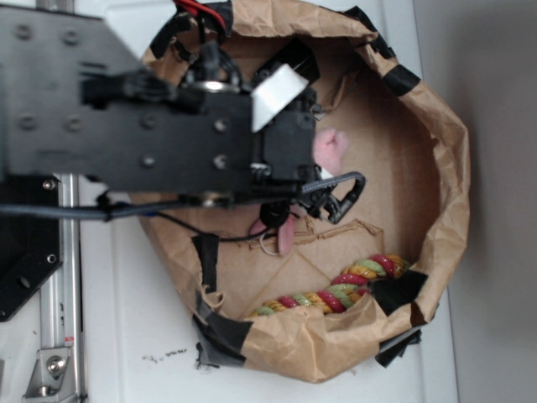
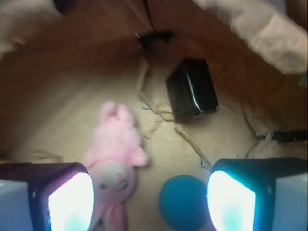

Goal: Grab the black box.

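- We are at the approach: our gripper (image 2: 150, 192) hangs with jaws spread, holding nothing, above the bunny (image 2: 115, 154) and ball (image 2: 185, 202).
- Next we must move forward to the box (image 2: 192, 90).

My arm (image 1: 151, 126) is matte black plate studded with silver screws, trailing black and red cables; my gripper (image 2: 149, 197) carries two glowing pale pads.

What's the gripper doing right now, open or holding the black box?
Gripper: open, holding nothing; the black box lies ahead of it, untouched.
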Tool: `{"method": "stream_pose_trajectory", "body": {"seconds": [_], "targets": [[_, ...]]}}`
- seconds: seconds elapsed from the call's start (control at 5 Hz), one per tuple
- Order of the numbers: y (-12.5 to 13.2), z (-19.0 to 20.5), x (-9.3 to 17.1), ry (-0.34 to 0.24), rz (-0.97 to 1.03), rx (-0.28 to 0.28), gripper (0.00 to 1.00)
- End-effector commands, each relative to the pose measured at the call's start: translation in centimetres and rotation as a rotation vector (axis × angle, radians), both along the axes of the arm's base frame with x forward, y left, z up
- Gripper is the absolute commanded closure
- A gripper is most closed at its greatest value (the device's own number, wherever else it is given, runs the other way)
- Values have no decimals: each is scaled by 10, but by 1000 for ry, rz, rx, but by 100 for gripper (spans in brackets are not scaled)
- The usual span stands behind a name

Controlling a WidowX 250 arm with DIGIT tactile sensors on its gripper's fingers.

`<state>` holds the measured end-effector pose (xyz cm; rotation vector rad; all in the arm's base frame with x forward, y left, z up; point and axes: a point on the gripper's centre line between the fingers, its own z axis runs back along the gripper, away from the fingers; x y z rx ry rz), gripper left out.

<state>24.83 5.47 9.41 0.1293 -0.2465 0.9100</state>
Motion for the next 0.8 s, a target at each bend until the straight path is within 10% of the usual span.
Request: {"method": "stream_pose_trajectory", "body": {"seconds": [0.0, 0.6], "targets": [[56, 0, -24, -24, 73, -2, 0], [66, -5, -22, 62, -53, -4, 0]]}}
